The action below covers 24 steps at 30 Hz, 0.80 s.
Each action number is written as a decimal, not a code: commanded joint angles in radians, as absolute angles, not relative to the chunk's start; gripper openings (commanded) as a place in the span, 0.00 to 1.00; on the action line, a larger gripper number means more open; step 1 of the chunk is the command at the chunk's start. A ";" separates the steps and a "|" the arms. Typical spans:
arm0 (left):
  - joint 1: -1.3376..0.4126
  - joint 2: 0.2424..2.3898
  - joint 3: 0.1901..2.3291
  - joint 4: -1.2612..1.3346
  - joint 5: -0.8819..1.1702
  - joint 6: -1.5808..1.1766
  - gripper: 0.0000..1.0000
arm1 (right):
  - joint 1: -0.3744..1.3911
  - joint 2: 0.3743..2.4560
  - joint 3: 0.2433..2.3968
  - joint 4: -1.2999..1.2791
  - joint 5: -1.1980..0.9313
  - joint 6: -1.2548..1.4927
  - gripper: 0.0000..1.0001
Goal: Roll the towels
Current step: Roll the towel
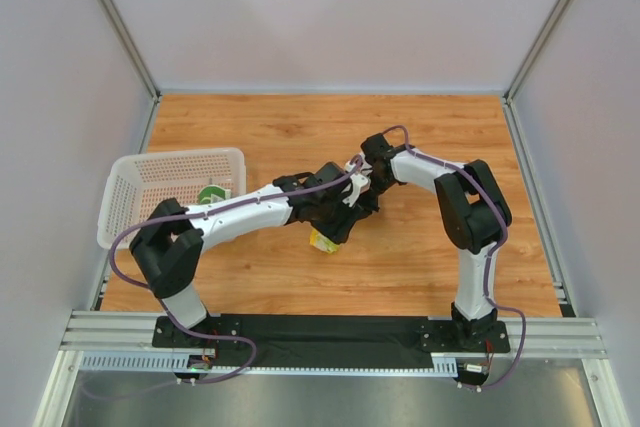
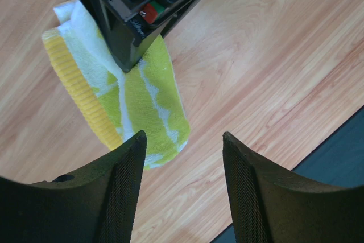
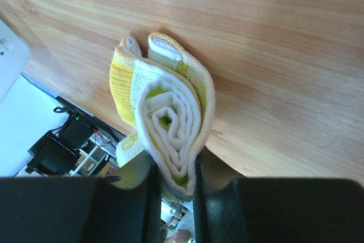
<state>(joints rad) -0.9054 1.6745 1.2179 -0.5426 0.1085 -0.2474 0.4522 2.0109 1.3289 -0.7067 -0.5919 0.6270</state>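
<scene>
The lime-yellow towel point(image 3: 170, 112) is rolled into a tight spiral, seen end-on in the right wrist view. My right gripper point(image 3: 173, 172) is shut on its lower end, a finger pressed against each side. In the left wrist view the same roll point(image 2: 142, 106) slants over the wood, with the right gripper's black finger point(image 2: 133, 32) on its upper part. My left gripper point(image 2: 183, 140) is open just beside the roll's lower end, which shows partly between its fingertips. From above, a corner of the roll point(image 1: 323, 240) peeks out under the left gripper point(image 1: 338, 219). The dark green towel point(image 1: 213, 193) lies bundled in the basket.
The white mesh basket point(image 1: 150, 172) stands at the table's left edge, beside the left arm. Both arms cross over the table's middle, and the right gripper point(image 1: 360, 185) sits close behind the left one. The black base strip point(image 2: 335, 157) runs along the near edge.
</scene>
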 commanded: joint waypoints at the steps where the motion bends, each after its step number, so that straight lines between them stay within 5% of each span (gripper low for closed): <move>1: -0.922 1.712 1.247 -0.554 0.080 -0.242 0.63 | 0.459 2.019 1.359 -0.726 -0.586 0.624 0.02; 14: -0.954 1.845 1.206 -0.563 0.002 -0.307 0.59 | 0.469 2.022 1.353 -0.730 -0.598 0.634 0.01; 24: -0.988 1.848 1.198 -0.629 -0.279 -0.318 0.61 | 0.469 2.022 1.356 -0.738 -0.609 0.637 0.01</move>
